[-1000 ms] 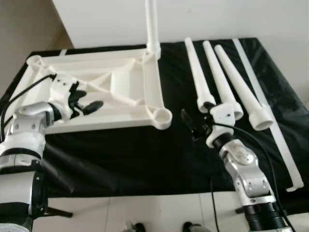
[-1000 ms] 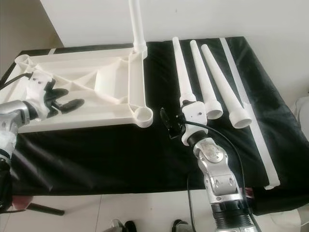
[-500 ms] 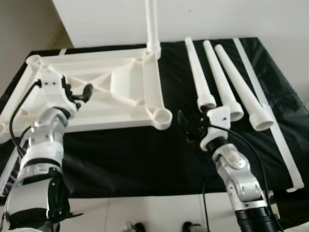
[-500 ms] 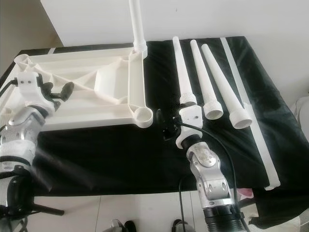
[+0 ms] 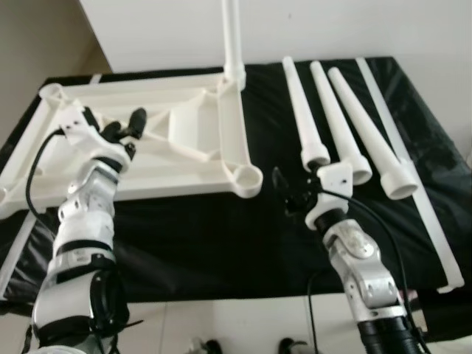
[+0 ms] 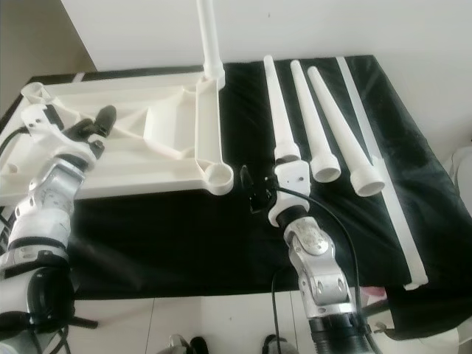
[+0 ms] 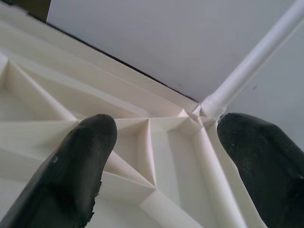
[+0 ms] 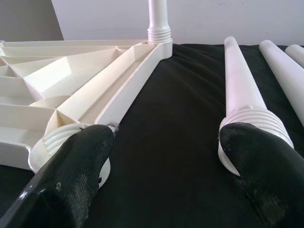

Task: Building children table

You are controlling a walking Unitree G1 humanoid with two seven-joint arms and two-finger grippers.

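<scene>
Nearest you, your right hand (image 5: 284,193) hovers low over the black-draped desk (image 5: 192,243), fingers spread wide and empty, between the tabletop's near corner socket (image 5: 247,177) and the threaded end of the closest loose leg (image 5: 304,118). Your left hand (image 5: 127,125) sits above the upturned white tabletop (image 5: 158,147), also open and holding nothing. Beyond, two more loose legs (image 5: 354,122) lie side by side beside a long white strip (image 5: 413,166). At the far corner, one leg (image 5: 233,37) stands upright, already screwed in.
</scene>
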